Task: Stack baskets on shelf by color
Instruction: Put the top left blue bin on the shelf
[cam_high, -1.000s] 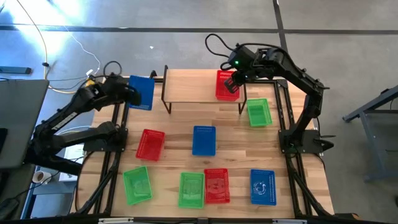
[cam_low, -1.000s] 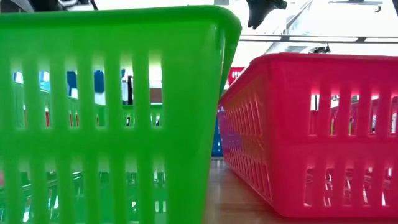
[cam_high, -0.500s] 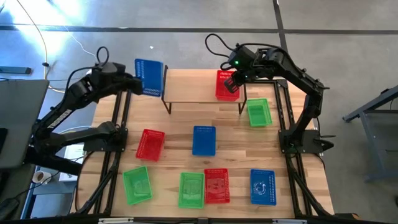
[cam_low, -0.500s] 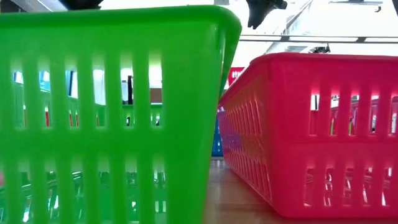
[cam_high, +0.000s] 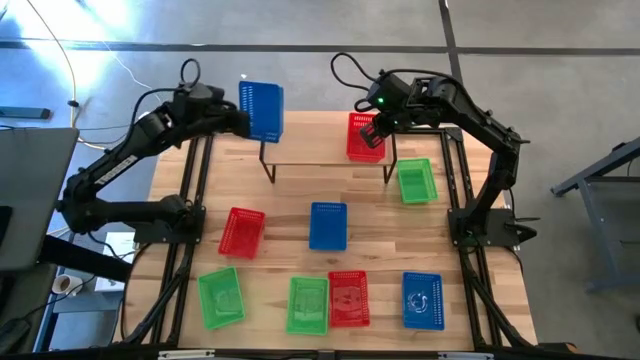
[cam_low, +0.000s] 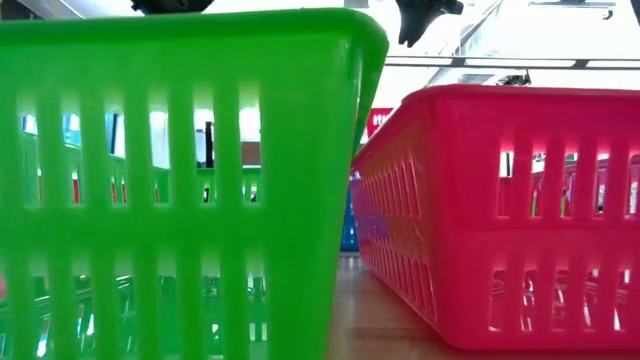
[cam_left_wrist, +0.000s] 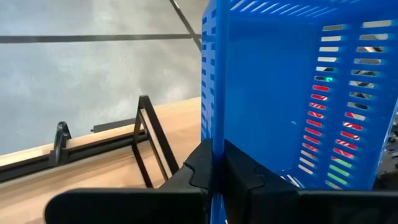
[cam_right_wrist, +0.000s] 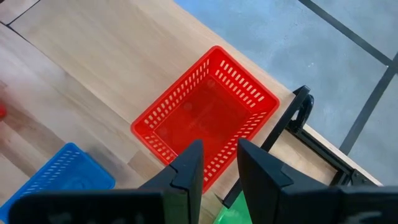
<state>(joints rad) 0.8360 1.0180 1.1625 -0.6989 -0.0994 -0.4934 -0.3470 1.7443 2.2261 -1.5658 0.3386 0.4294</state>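
My left gripper (cam_left_wrist: 214, 177) is shut on a blue basket (cam_high: 262, 110), carried in the air over the left end of the shelf (cam_high: 320, 145). The right gripper (cam_right_wrist: 216, 167) is open just above a red basket (cam_right_wrist: 208, 124) that rests by its bottom on the shelf's right end (cam_high: 365, 137). Its fingers hang in the air above that basket, with no wall between them. Several more baskets lie on the tabletop: green (cam_high: 416, 181), red (cam_high: 241, 231), blue (cam_high: 327, 226), green (cam_high: 220, 297), green (cam_high: 308, 305), red (cam_high: 348, 298), blue (cam_high: 422, 300). My left gripper pinches one wall of the blue basket at its rim (cam_left_wrist: 214, 134), one finger inside the basket and one outside. The basket is lifted clear and tipped on its side, standing out beyond the fingers over the shelf's left end.
In the low view a green basket (cam_low: 190, 180) and a red basket (cam_low: 500, 210) stand right before the camera and hide most of the table. The shelf's black legs (cam_high: 267, 160) stand at its ends. The shelf's middle (cam_high: 315, 140) is bare wood.
My left gripper has carried the blue basket up and toward the table's right and far edge, from beside the shelf's left end to above it, keeping its hold. The basket has turned with it.
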